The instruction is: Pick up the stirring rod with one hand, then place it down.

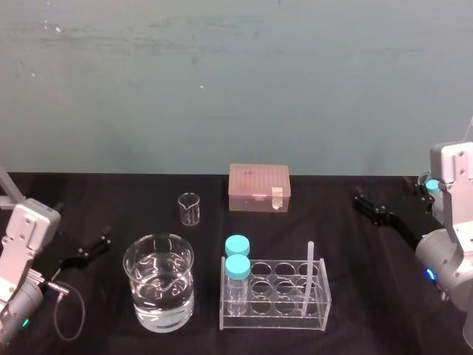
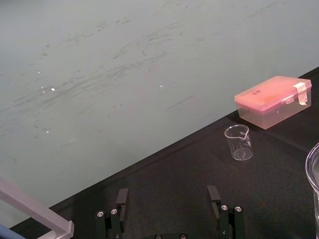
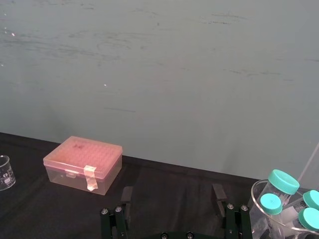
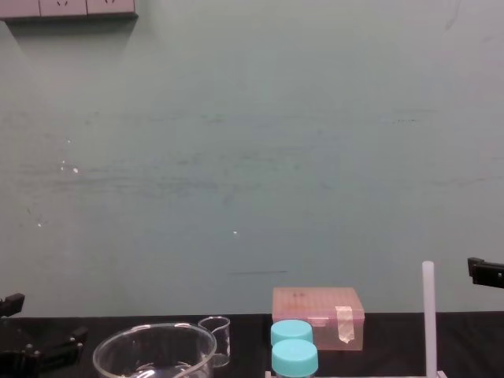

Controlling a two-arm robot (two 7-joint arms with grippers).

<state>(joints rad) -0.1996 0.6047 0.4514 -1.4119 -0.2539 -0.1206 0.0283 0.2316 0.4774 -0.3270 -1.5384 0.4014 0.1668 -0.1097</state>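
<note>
- Right gripper (image 3: 172,193): open, empty, nearer of the two
- Stirring rod (image 1: 310,277): upright in rack (image 1: 270,316), to that gripper's left, closer to the body
- Left gripper (image 2: 168,191): open, parked far left

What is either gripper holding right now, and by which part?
Nothing is held. The left gripper and right gripper are both open and empty; the stirring rod stands untouched in the rack.

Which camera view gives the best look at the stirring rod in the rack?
The head view: the whole stirring rod stands there in a right-hand cell of the clear rack. The chest view shows the upper part of the stirring rod from the side. The right wrist view may catch a sliver; I cannot tell.
</note>
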